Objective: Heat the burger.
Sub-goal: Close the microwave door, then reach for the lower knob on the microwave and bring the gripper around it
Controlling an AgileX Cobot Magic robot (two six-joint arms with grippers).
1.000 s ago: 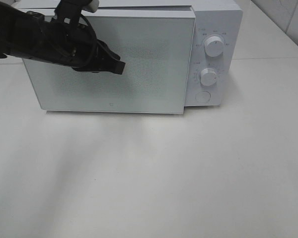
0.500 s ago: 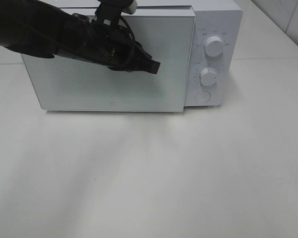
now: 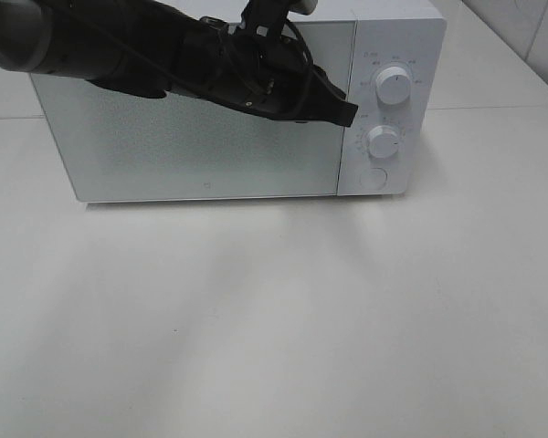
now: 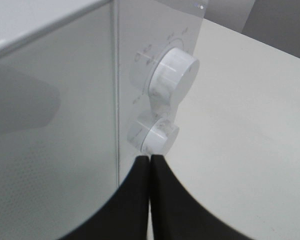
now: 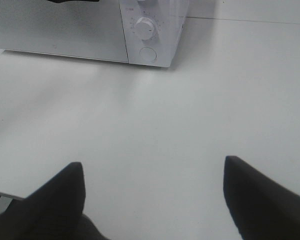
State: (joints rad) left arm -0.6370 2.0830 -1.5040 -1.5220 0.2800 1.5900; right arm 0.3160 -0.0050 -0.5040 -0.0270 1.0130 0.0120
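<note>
The burger is out of view. The white microwave (image 3: 192, 137) stands at the back of the table with its door flush against the body. My left gripper (image 3: 345, 114) reaches across the door from the left, fingers pressed together and empty, tip at the door's right edge. In the left wrist view the left gripper (image 4: 150, 161) sits just short of the lower dial (image 4: 157, 137), with the upper dial (image 4: 175, 75) beyond it. My right gripper (image 5: 155, 172) hangs open and empty over the table in front of the microwave (image 5: 65, 30).
The control panel carries an upper dial (image 3: 394, 86), a lower dial (image 3: 383, 141) and a round button (image 3: 374, 178). The white table (image 3: 274, 319) stretches wide in front of the microwave. A tiled wall corner shows at the far right.
My left arm swept rightward across the door, from its left part to the right edge by the dials. The door went from slightly ajar to flush.
</note>
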